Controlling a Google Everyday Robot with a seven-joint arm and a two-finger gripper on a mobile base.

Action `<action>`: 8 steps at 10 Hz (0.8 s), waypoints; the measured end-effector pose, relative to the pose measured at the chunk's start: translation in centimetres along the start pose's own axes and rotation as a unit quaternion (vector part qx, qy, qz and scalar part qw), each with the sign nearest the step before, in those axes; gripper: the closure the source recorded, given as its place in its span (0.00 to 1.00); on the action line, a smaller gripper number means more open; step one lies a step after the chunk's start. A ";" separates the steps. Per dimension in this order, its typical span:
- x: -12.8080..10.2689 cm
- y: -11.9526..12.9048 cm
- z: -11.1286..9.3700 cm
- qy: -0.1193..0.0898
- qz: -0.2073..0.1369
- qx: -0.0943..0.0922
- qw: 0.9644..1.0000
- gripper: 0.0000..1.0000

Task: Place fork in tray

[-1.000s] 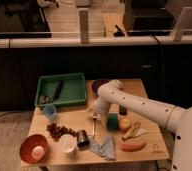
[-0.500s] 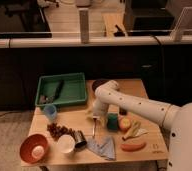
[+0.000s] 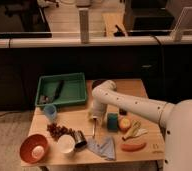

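The fork (image 3: 94, 129) is a thin silvery sliver on the wooden table, just in front of the gripper. My gripper (image 3: 94, 119) hangs from the white arm, pointing down right over the fork's upper end; whether it touches the fork is unclear. The green tray (image 3: 74, 78) stands at the back left of the table, up and to the left of the gripper. A dark utensil (image 3: 56, 90) lies inside it.
A green sponge block (image 3: 112, 121) and an orange fruit (image 3: 124, 123) sit right of the gripper. Pale curved items (image 3: 134, 131), a blue cloth (image 3: 103, 148), a metal cup (image 3: 80, 140), a white cup (image 3: 66, 144) and a red bowl (image 3: 26, 145) crowd the front; a blue cup (image 3: 50, 112) stands at the left, just in front of the tray.
The gripper has shifted slightly left and stays low over the fork. The fork and most other objects lie where they were, but the metal cup and the white cup have shifted slightly left.
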 end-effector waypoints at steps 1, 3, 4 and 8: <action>0.1 0.1 0.2 0.005 -0.013 -0.006 1.000 0.38; 0.3 -0.2 0.6 0.011 -0.038 -0.015 0.999 0.44; 0.4 -0.4 0.7 0.015 -0.051 -0.017 0.998 0.44; 0.6 -0.3 0.5 0.018 -0.054 -0.018 0.998 0.44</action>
